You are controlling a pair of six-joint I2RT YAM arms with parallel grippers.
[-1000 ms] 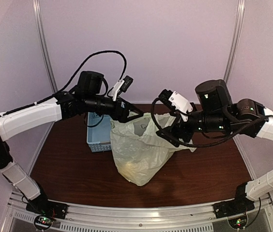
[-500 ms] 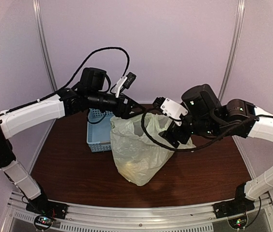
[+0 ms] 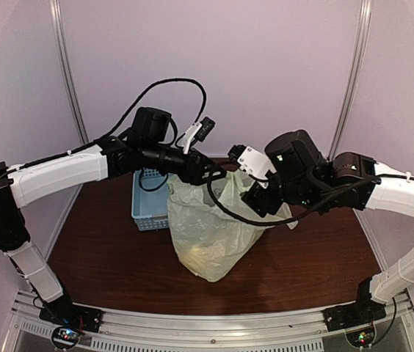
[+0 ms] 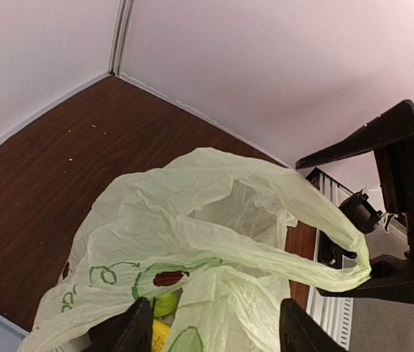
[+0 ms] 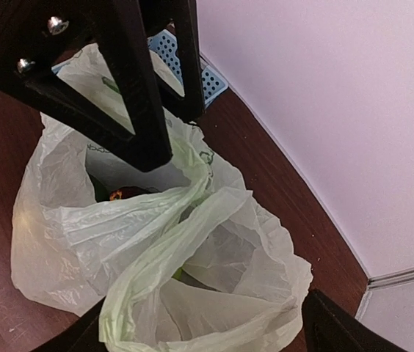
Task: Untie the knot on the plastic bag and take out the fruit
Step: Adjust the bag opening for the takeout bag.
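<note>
The bag [image 4: 192, 220] lies between the spread fingers of the left gripper [image 4: 214, 328] and right gripper [image 5: 207, 330] (neither pinching it). It sits on the table [image 3: 104, 257] beside the basket [image 3: 148, 209], its mouth gaping. Untying looks done, so the next move is probably to hold the mouth wide and reach for the fruit [image 4: 164, 303].

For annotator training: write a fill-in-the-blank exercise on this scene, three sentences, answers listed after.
1. The perforated basket beside the plastic bag is light ____.
2. In the top view, the basket stands on the bag's ____ side.
3. Over the bag, the left gripper and the right gripper both have their jaws ____.
Missing words: blue; left; open.
</note>
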